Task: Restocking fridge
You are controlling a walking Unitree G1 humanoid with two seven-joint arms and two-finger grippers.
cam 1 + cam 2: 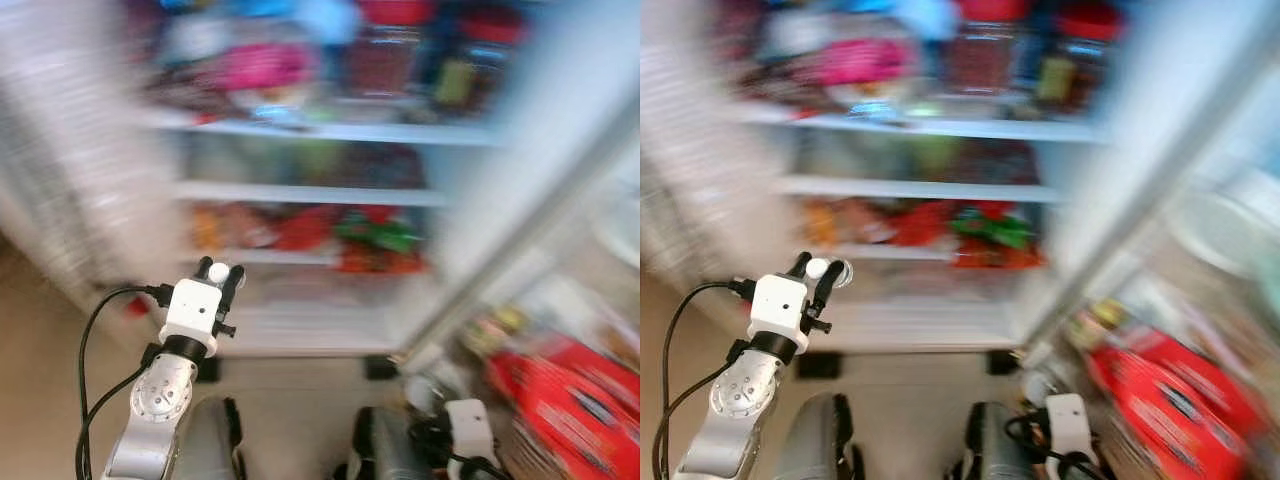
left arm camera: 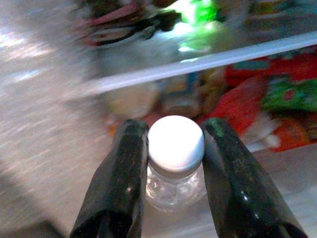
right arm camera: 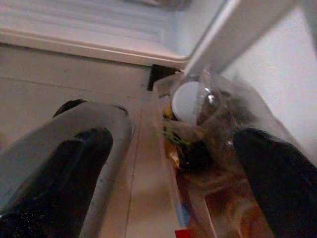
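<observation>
An open fridge (image 1: 330,190) stands before the robot, badly blurred in the head views, with white shelves (image 1: 320,131) crowded with coloured packets and jars that cannot be told apart, and its open door (image 1: 520,220) slanting down on the right. Beside the door, low on the right, lies a heap of goods with a red package (image 1: 570,400) on top. The left arm (image 1: 155,410) is bent upward from the lower left, its silver forearm rising to a white wrist block, a black cable looping off its side. The left gripper (image 2: 173,163) is raised in front of the lower shelves, level with the row of red and green packets (image 1: 370,235), its two black fingers (image 2: 121,183) pressed narrowly on either side of a small clear bottle (image 2: 176,186) just under its white cap (image 2: 176,145), holding the bottle upright in the air. The right arm (image 1: 465,435) hangs low by the robot's right leg, and the right gripper (image 3: 173,173) points down at the floor near the fridge's base, its fingers (image 3: 64,173) spread wide and gripping nothing, with a clear plastic bin of goods lying between and beyond them.
</observation>
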